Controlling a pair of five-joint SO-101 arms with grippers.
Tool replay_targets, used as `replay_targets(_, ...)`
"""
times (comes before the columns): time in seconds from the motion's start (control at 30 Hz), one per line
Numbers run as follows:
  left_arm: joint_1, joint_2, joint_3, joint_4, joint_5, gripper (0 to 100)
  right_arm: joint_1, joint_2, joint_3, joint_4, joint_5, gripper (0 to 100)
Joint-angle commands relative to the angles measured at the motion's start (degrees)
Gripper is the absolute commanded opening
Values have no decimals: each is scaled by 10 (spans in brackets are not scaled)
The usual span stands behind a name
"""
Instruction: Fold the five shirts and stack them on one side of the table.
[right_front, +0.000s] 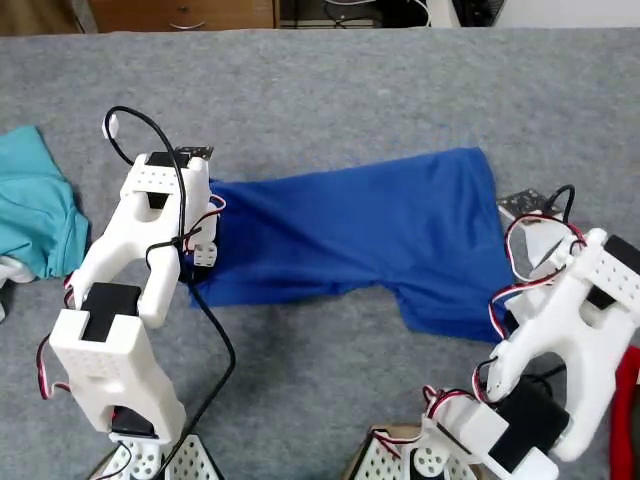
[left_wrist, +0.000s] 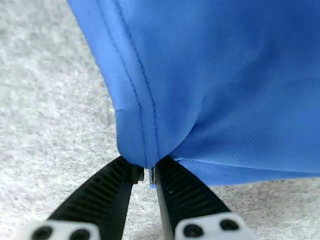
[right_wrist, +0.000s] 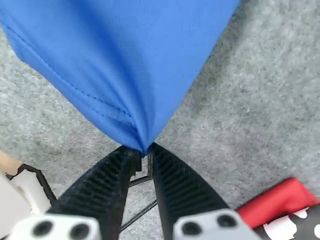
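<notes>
A grey felt-like tabletop (right_front: 330, 90) fills the high view, with the base of a wooden cabinet (right_front: 180, 12) along the far edge. A bright blue knit shirt (right_front: 370, 225) lies across the middle of the table, stretched between the two arms, its near edge sagging into a flap toward the right.

The white left arm (right_front: 130, 260) rises from its base at the near edge and leans forward, its wrist bent down over the shirt's left end. In its wrist view the left gripper (left_wrist: 150, 175) has its ribbed black jaws clenched on the stitched hem, and the cloth gathers to a pinch between the tips.

The white right arm (right_front: 570, 320) angles in from the near right corner, its wrist over the shirt's right near corner. The right gripper (right_wrist: 145, 155) is likewise closed on a pinched corner of the blue fabric, which fans out from the tips above the grey surface.

A crumpled teal shirt (right_front: 35, 200) lies at the table's left edge, well apart from the blue one. A red fabric item (right_wrist: 277, 205) sits just beside the right arm at the right edge.
</notes>
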Motion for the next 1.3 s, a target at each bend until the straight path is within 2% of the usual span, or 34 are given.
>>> replay_targets(0.0, -8, -29, -3, -4, -3, 19, 15, -27, 10, -7, 11, 5)
replay_targets(0.2, -8, -29, -2, 0, -3, 19, 15, -27, 65, -52, 22, 5)
replay_targets(0.57, -8, -29, -3, 26, -17, 19, 14, -27, 71, -88, 24, 11)
replay_targets(0.63, -8, -29, -3, 28, -21, 20, 13, -28, 71, -84, 25, 48)
replay_targets(0.7, -8, -32, -3, 28, -45, 39, 12, -31, 71, -68, 47, 133)
replay_targets(0.77, -9, -33, -3, 29, -40, 100, 12, -31, 67, -53, 64, 223)
replay_targets(0.83, -9, -33, -6, 39, -40, 158, 12, -31, 66, -51, 70, 270)
replay_targets(1.1, -9, -33, -62, 130, -47, 175, 11, -32, 0, -11, 69, 251)
replay_targets(1.17, -10, -33, -95, 166, -47, 174, 9, -32, -43, 4, 61, 207)
replay_targets(1.27, -18, -34, -144, 203, -49, 133, -9, -32, -99, 34, 57, 64)
